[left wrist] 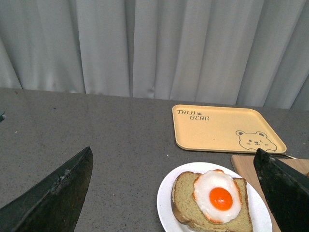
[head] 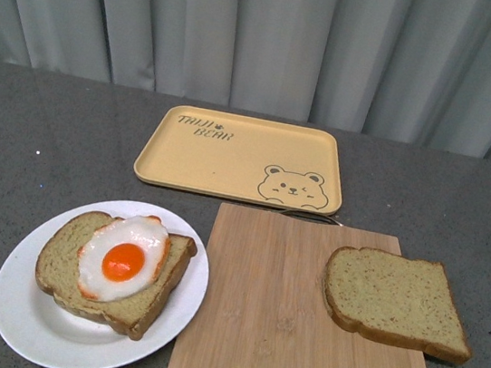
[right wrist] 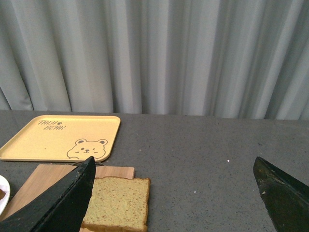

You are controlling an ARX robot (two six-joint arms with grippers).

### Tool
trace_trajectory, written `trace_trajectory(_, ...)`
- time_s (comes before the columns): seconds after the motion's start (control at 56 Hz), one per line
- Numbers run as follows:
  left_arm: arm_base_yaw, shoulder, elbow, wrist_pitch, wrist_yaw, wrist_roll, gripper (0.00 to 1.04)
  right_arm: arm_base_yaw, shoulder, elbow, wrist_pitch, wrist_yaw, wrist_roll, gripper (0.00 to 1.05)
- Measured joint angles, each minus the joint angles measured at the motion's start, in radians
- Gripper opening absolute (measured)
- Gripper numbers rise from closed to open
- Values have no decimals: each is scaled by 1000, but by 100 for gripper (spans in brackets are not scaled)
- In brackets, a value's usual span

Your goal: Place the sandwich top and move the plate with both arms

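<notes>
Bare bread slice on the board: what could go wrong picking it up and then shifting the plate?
The sandwich top hangs over the right edge of the cutting board, so a nudge might tip or slide it off.
The fried egg sits skewed on the lower slice; the top may land crooked or drag it.
The plate lies close beside the board and may catch it when moved.

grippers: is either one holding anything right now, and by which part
Nothing is held. The left gripper and right gripper are open and empty; the sandwich top lies on the cutting board.
</notes>
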Motion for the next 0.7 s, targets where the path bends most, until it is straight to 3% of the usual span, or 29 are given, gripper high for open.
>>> trace_trajectory(0.696, 0, 0, 0, 0, 0, 0, 98, 0, 0, 0, 0, 0, 0, 95)
